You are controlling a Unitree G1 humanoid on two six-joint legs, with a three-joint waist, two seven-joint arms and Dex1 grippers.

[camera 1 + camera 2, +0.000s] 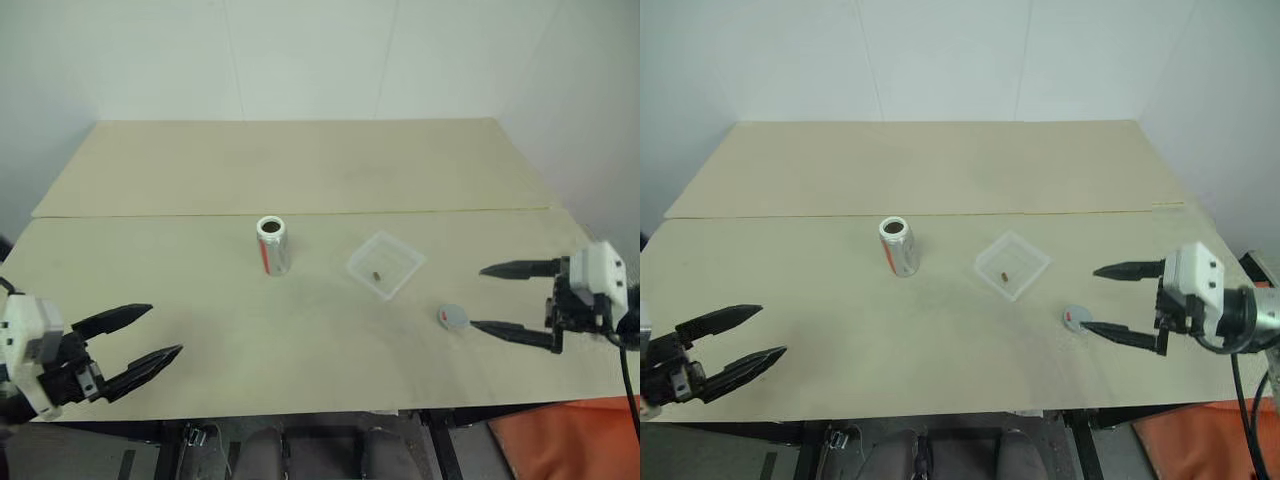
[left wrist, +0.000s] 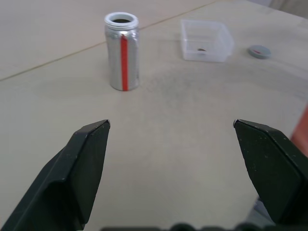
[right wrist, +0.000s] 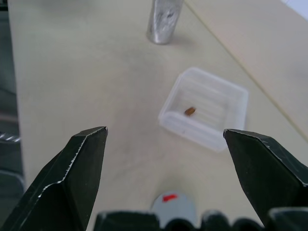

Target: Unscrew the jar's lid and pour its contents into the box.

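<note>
The jar [image 1: 272,245] stands upright near the middle of the pale table [image 1: 300,180], its mouth uncovered (a white rim rings the opening) and its red stripe facing the robot. To its right, apart from it, sits the clear box [image 1: 386,263], and a small brown pellet, the contents [image 1: 375,273], lies on its floor. The lid [image 1: 454,317] rests flat on the table nearer the robot and to the right of the box, red mark up. The right gripper [image 1: 498,300] hovers just beside the lid with its two black fingers spread wide and nothing between them. The left gripper [image 1: 165,333] hangs over the table's near left edge, well apart from the jar, likewise spread wide and empty.
</note>
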